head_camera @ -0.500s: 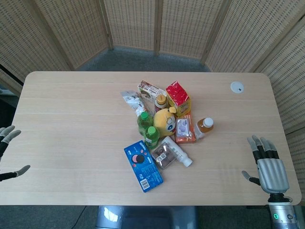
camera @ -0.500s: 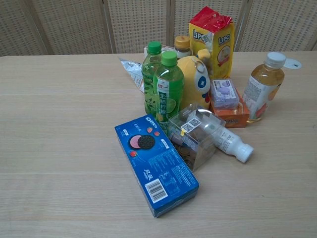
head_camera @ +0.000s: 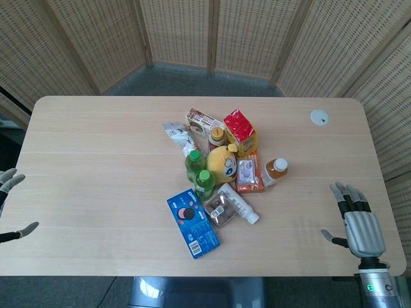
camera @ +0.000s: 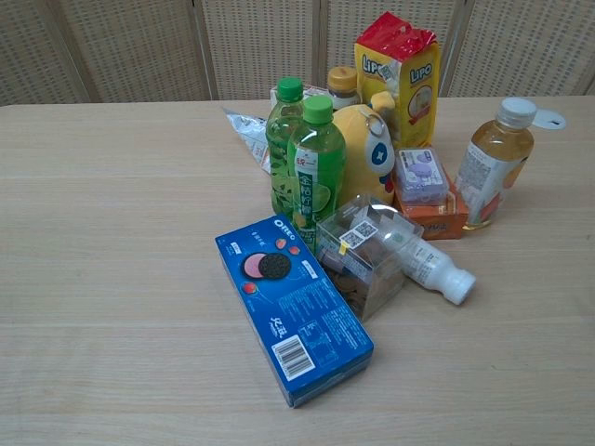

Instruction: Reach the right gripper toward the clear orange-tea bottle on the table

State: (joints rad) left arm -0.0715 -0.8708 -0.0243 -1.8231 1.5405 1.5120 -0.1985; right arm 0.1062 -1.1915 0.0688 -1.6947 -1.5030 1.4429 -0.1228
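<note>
The clear orange-tea bottle [head_camera: 275, 171] [camera: 494, 165] stands upright with a white cap at the right side of the cluster of goods. My right hand [head_camera: 357, 222] hovers over the table's front right corner, fingers spread and holding nothing, well to the right of and nearer than the bottle. My left hand [head_camera: 9, 204] shows only partly at the left edge, fingers apart and empty. Neither hand appears in the chest view.
Beside the bottle lie an orange box with a purple pack [camera: 423, 190], a yellow plush [camera: 365, 149], two green bottles [camera: 314, 167], a red-yellow Lipo pack [camera: 400, 65], a toppled white bottle [camera: 429, 265], a clear cookie box [camera: 358, 260] and a blue Oreo box [camera: 293, 305]. A white disc [head_camera: 319, 117] lies at the far right.
My right hand has shifted slightly left. My left hand has slipped a little further out of view at the left edge.
</note>
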